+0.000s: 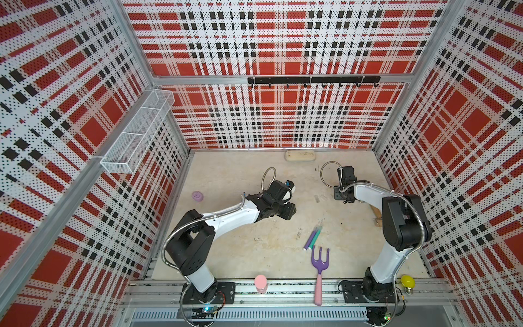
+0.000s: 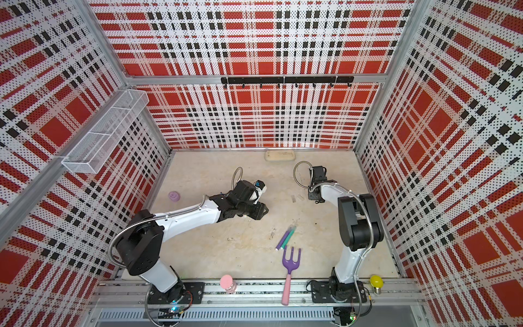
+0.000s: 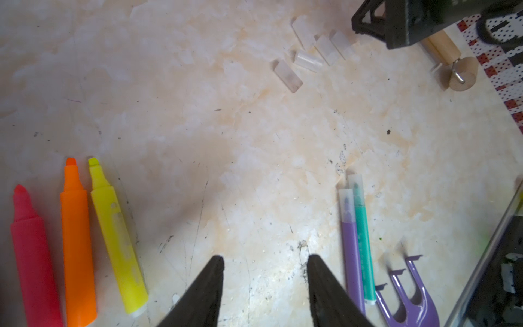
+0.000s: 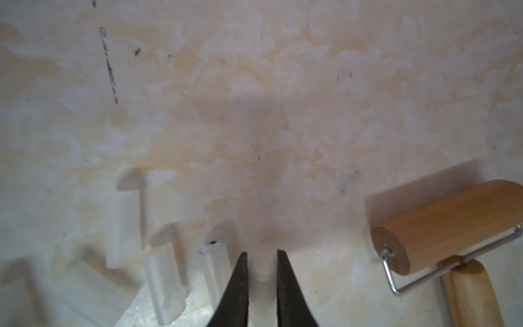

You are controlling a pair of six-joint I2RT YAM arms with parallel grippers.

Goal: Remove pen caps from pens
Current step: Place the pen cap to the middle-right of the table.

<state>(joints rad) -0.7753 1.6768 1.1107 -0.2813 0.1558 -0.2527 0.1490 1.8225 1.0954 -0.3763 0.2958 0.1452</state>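
My left gripper (image 3: 264, 260) is open above bare table, nothing between its fingers. In the left wrist view, pink-red (image 3: 31, 254), orange (image 3: 76, 240) and yellow (image 3: 116, 235) pens lie uncapped to one side. On the other side lie a purple pen (image 3: 351, 249) and a teal pen (image 3: 363, 240), each with its clear cap on; both top views show them (image 1: 312, 239). My right gripper (image 4: 261, 254) is shut on a clear pen cap (image 4: 261, 269), low over the table. Several loose pen caps (image 4: 164, 280) lie beside it, faint in a top view (image 2: 294, 198).
A purple garden fork (image 1: 319, 260) with a pink handle lies just in front of the capped pens. A wooden roller (image 4: 441, 220) sits close by the right gripper. A lilac object (image 1: 197, 196), a pink cylinder (image 1: 260, 283), a yellow bulb (image 1: 407, 281) and a beige tray (image 1: 300, 156) ring the table.
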